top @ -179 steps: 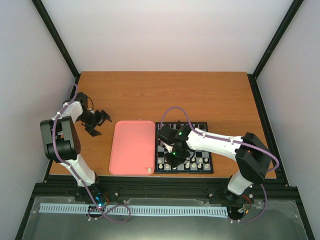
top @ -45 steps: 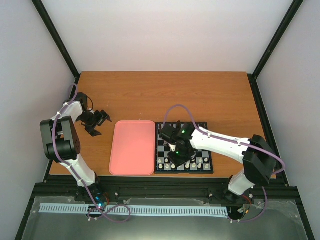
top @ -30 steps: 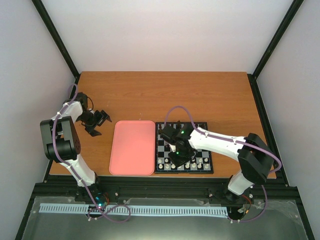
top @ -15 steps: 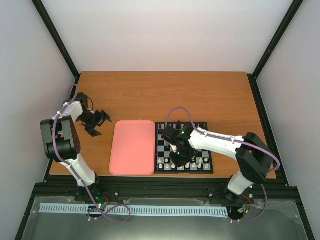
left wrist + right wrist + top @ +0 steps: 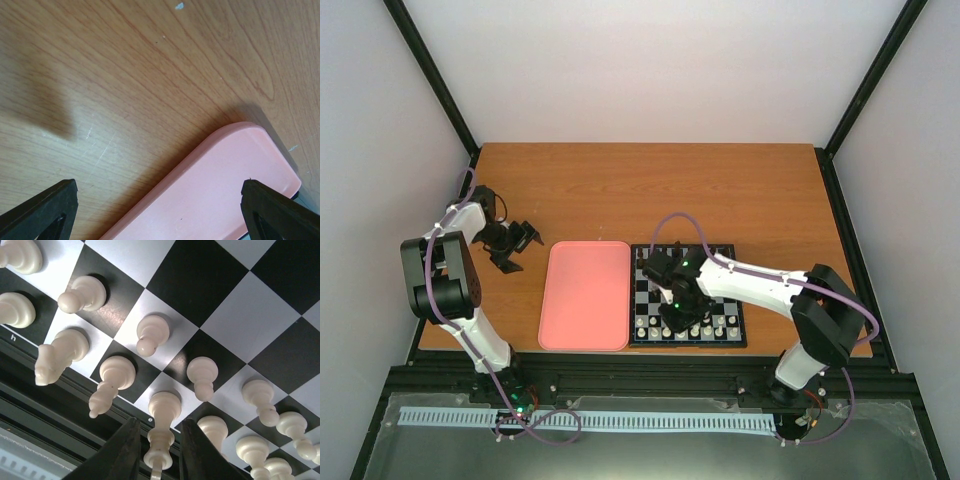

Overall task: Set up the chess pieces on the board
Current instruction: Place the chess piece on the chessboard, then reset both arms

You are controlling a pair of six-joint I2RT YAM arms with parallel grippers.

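The board lies right of centre, with cream-white chess pieces lined up on its two near rows. My right gripper is low over those rows. In the right wrist view its two dark fingers stand on either side of a tall cream piece that stands on a pale square at the board's edge. A thin gap shows on each side, so the gripper is open. My left gripper hovers open and empty just above the table at far left.
A pink tray lies just left of the board, with nothing on it. Its corner shows in the lower right of the left wrist view, between my wide-spread fingertips. Black frame rails run along the table's sides and near edge.
A cream piece that lay at the tray's near right corner six seconds ago is gone from the tray. My right gripper has shifted only slightly over the board's near rows. The left arm has not moved.
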